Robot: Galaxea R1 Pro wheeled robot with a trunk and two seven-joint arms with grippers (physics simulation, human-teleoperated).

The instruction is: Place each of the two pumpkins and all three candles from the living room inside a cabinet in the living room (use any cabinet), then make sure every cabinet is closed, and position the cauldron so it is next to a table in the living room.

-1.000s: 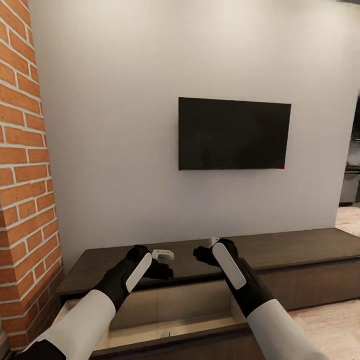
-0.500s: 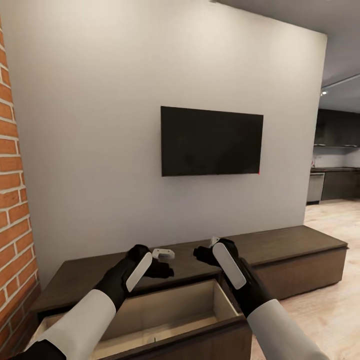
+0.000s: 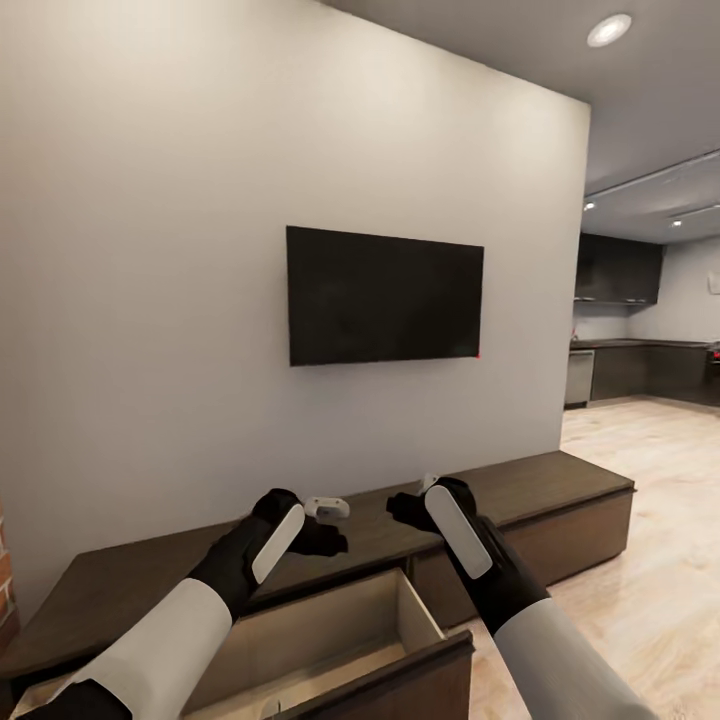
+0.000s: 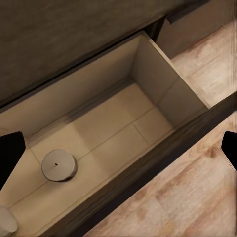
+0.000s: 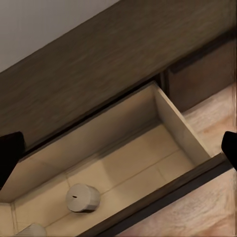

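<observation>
Step in hand: I judge I am between loads; the long low dark-brown wooden cabinet has one drawer pulled out, and pumpkins and cauldron are yet to be found.
Candles: one small stubby tan-beige cylinder candle stands on the drawer floor; a second pale one is cut by the frame edge near it. The right wrist view shows the same two, one and the other.
Left gripper: fingers spread wide, nothing between them, hanging over the open drawer.
Right gripper: likewise wide apart and empty, above the cabinet top.
How to do it well: I would leave the drawer out until everything is in, keep both arms tucked while driving, and shut it by pressing on its dark front panel squarely.
Surface: matte dark top; nothing is seen lying on it.
Room: plain white wall, black wall-mounted television, pale wood floor, dark kitchen units beyond.
</observation>
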